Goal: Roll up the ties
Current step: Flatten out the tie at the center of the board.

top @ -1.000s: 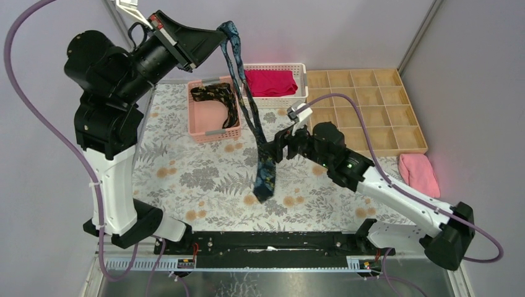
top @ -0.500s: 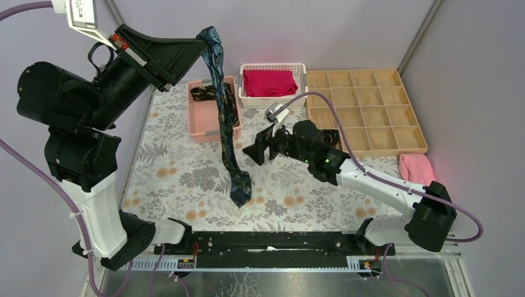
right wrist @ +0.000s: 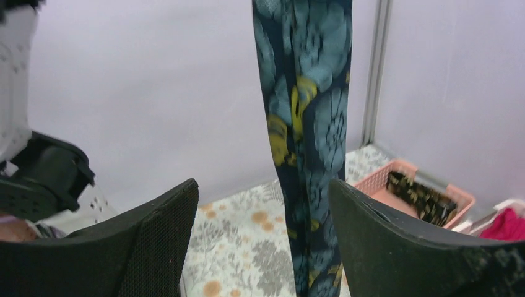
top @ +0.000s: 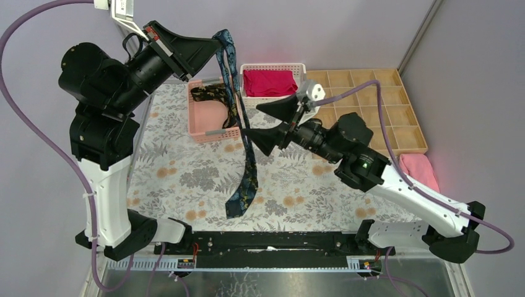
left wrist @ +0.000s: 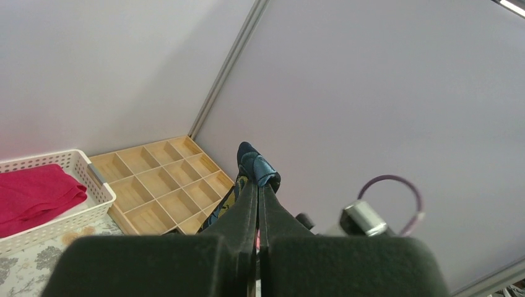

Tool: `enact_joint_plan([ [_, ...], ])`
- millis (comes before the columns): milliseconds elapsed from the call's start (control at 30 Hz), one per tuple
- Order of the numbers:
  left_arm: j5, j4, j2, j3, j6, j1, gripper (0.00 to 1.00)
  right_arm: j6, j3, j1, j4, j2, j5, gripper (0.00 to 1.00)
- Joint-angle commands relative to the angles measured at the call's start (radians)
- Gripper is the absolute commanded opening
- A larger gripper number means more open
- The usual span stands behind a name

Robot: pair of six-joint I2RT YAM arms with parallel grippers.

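The blue-teal floral tie (top: pixel 250 168) hangs doubled from the left hand (top: pixel 218 43) over the table's middle, while the gold-brown tie (top: pixel 210 94) lies crumpled in the pink basket (top: pixel 194 120).

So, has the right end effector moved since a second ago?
Yes. In the top view the right end effector shifted left, toward the left corner of the white basket, and now sits close to the hanging tie.

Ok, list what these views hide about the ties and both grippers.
- Left wrist: the shut left gripper covers its grip on the blue tie; only the fold shows.
- Right wrist: the frame cuts off the tie's top and bottom; contact with the open right gripper is unclear.
- Top: the blue tie crosses the second tie in the pink basket.
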Motion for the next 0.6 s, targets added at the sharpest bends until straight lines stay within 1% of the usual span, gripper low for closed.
enact_joint_plan([
  [0, -0.025, 0.009, 0.002, -0.024, 0.019, -0.006, 0.0, -0.06, 0.098, 0.015, -0.027, 0.024, 0.065, 0.83],
  [167, -0.014, 0.02, 0.006, -0.046, 0.011, -0.006, 0.0, -0.107, 0.216, 0.035, -0.066, 0.124, 0.104, 0.83],
  [367, 0.012, 0.032, 0.01, -0.07, 0.001, -0.006, 0.0, -0.22, 0.409, 0.092, -0.149, 0.282, 0.277, 0.83],
  [433, 0.021, 0.032, 0.007, -0.079, -0.003, -0.007, 0.0, -0.276, 0.456, 0.134, -0.134, 0.331, 0.377, 0.83],
  [533, 0.03, 0.033, -0.002, -0.089, -0.002, -0.005, 0.0, -0.392, 0.536, 0.172, -0.129, 0.401, 0.572, 0.83],
  [567, 0.03, 0.032, -0.006, -0.095, -0.001, -0.006, 0.0, -0.406, 0.565, 0.177, -0.142, 0.426, 0.599, 0.82],
])
